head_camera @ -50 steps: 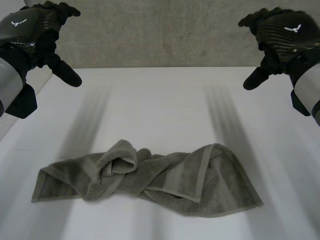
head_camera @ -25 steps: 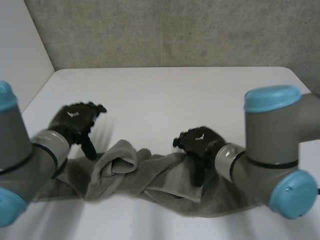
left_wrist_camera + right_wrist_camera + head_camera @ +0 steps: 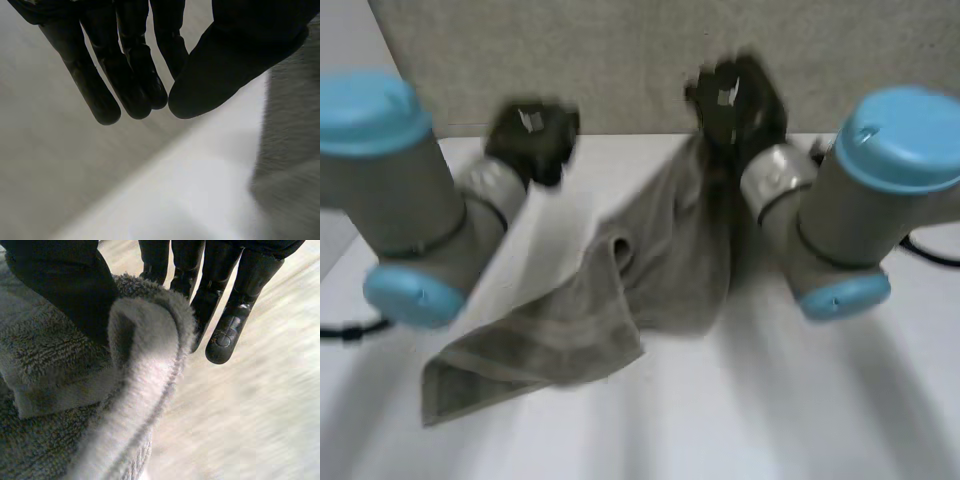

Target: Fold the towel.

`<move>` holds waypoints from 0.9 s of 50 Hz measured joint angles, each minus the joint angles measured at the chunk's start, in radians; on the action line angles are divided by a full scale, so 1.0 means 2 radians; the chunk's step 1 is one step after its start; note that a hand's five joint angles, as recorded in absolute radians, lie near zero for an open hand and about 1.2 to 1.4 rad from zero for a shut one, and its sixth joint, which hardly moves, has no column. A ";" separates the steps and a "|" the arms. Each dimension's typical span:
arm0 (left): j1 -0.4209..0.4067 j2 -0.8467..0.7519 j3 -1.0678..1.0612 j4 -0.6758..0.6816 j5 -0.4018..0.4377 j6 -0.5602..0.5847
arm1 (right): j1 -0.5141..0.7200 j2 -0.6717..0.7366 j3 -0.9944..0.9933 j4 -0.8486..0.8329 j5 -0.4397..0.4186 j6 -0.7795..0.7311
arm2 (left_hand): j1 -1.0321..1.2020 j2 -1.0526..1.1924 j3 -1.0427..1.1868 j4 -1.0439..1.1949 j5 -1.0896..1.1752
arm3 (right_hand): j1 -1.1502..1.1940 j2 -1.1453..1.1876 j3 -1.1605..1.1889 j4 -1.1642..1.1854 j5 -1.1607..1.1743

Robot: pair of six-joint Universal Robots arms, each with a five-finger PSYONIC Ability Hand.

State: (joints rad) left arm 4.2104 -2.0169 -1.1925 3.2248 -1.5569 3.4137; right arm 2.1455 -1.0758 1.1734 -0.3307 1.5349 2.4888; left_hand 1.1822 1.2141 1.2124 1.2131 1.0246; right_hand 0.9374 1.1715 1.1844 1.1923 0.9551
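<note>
Both hands have risen off the white table (image 3: 770, 420), the right hand (image 3: 735, 95) carrying up one end of the olive-grey towel (image 3: 670, 250), which hangs rumpled with its other end on the table. Its wrist view shows thumb and fingers (image 3: 227, 320) pinching a rolled fold; the left hand (image 3: 125, 60), fingers straight and close-set, holds nothing
</note>
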 measured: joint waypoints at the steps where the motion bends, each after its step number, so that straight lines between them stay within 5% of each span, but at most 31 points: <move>1: 0.001 0.001 0.014 0.003 -0.005 0.003 | 0.000 -0.003 -0.005 -0.009 0.002 -0.001 | 0.000 0.000 0.000 0.000 0.000 | 0.000 0.000 0.000 0.000 0.000; 8: 0.017 0.007 0.083 0.020 -0.037 0.016 | -0.003 -0.038 -0.008 -0.048 0.019 0.015 | -0.012 -0.036 -0.026 -0.026 -0.014 | 0.000 0.000 0.000 0.000 0.005; 9: 0.018 0.009 0.072 0.019 -0.039 0.015 | -0.003 -0.041 0.002 -0.040 0.020 0.019 | -0.134 -0.160 -0.157 -0.159 -0.129 | 0.000 0.000 0.000 0.000 0.006; 13: 0.017 0.010 0.035 0.012 -0.040 0.013 | -0.002 -0.046 0.032 -0.014 0.019 0.025 | -0.307 -0.332 -0.329 -0.321 -0.316 | 0.000 0.000 0.000 0.000 0.006; 14: 0.014 0.009 0.012 0.007 -0.040 0.010 | -0.002 -0.047 0.047 -0.003 0.018 0.027 | -0.421 -0.427 -0.425 -0.420 -0.415 | 0.000 0.000 0.000 0.000 0.006; 16: 0.007 0.005 -0.016 0.001 -0.039 0.003 | -0.002 -0.049 0.068 0.008 0.018 0.028 | -0.454 -0.474 -0.473 -0.472 -0.466 | 0.000 0.000 0.000 0.000 0.006; 30: -0.053 -0.070 -0.068 -0.024 -0.037 -0.137 | -0.010 -0.093 0.116 0.026 0.022 0.026 | -0.481 -0.500 -0.499 -0.500 -0.491 | 0.000 0.004 0.002 0.002 0.006; 45: -0.057 -0.158 -0.038 -0.026 -0.044 -0.143 | -0.037 -0.143 0.178 0.039 0.020 0.022 | -0.434 -0.453 -0.451 -0.451 -0.445 | 0.000 0.004 0.002 0.002 0.006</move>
State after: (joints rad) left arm 4.0961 -2.3338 -1.2689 3.1725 -1.6449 3.1282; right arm 2.0717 -1.3610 1.5285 -0.2525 1.5745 2.5320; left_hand 0.3133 0.3090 0.3094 0.3101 0.1353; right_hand 0.9374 1.1802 1.1890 1.1960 0.9678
